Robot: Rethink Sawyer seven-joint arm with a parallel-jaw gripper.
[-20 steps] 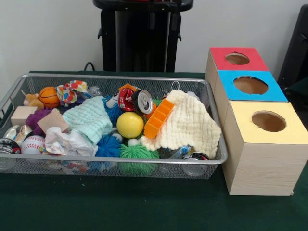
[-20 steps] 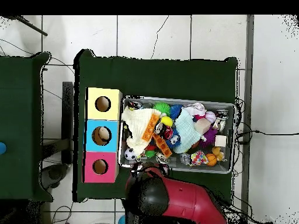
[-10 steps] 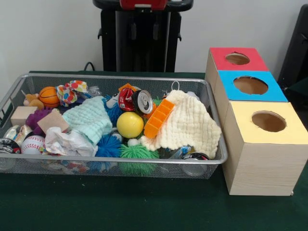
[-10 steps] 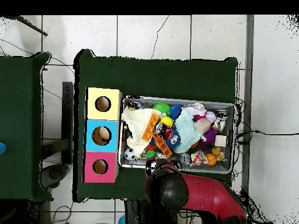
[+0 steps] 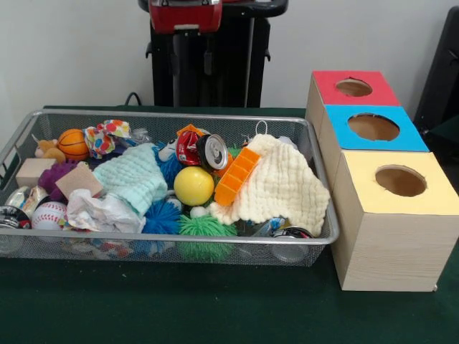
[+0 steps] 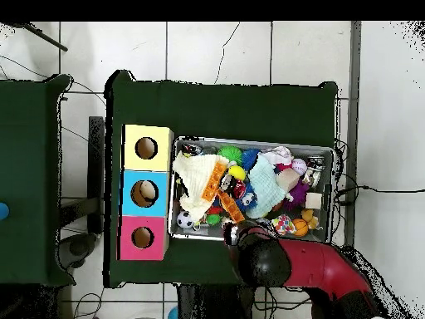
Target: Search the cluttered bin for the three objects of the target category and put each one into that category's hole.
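A wire mesh bin point(image 5: 172, 115) is piled with mixed objects. Among them are a yellow ball point(image 5: 193, 185), a red soda can point(image 5: 203, 150), an orange block point(image 5: 237, 175), a basketball point(image 5: 72, 143), a baseball point(image 5: 49, 214), and green point(image 5: 206, 228) and blue point(image 5: 162, 217) spiky balls. Beside the bin stand three boxes with round holes in their tops: red point(image 5: 351, 87), blue point(image 5: 373, 127) and yellow point(image 5: 399, 180). My gripper point(image 5: 191, 70) hangs high behind the bin's back rim, open and empty. In the overhead view the red arm point(image 6: 266, 262) covers it.
A cream knitted cloth point(image 5: 283, 186) and a mint cloth point(image 5: 133, 178) cover part of the pile. Two wooden blocks point(image 5: 34, 172) and crumpled white paper point(image 5: 104, 213) lie at the bin's left end. In the overhead view the bin point(image 6: 332, 199) sits right of the boxes point(image 6: 146, 193).
The arm has swung along the bin's back rim, leftward in the front view and rightward in the overhead view. The bin's contents have not moved.
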